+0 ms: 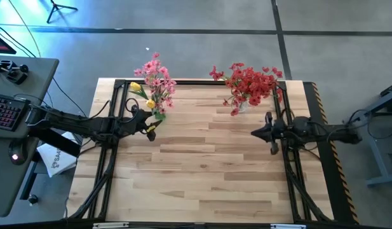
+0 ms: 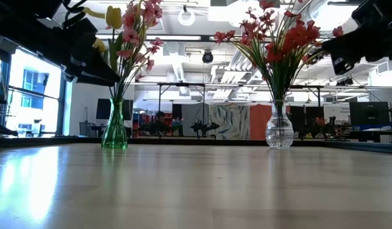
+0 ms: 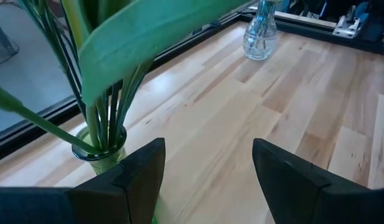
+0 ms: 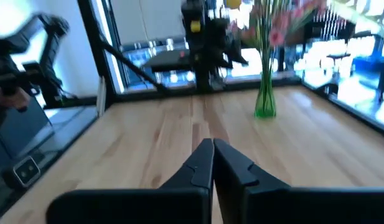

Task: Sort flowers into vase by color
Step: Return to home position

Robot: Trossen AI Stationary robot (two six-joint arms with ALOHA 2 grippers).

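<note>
A green glass vase [image 2: 114, 132] stands near the table's far left and holds pink flowers [image 1: 156, 75] and yellow flowers [image 1: 136, 88]. A clear glass vase [image 2: 279, 131] stands at the far right, full of red flowers [image 1: 251, 81]. My left gripper [image 1: 151, 121] hovers open just on the near side of the green vase [image 3: 99, 152], raised among its stems and leaves [image 3: 111, 93], and is empty. My right gripper [image 1: 254, 133] is shut and empty, raised on the near side of the clear vase [image 1: 241, 105].
Bare wooden table [image 1: 208, 172] stretches from the vases to the near edge. A black frame rail [image 1: 196, 81] runs along the far edge behind the vases. A side desk with a keyboard [image 1: 5, 111] stands off the table's left.
</note>
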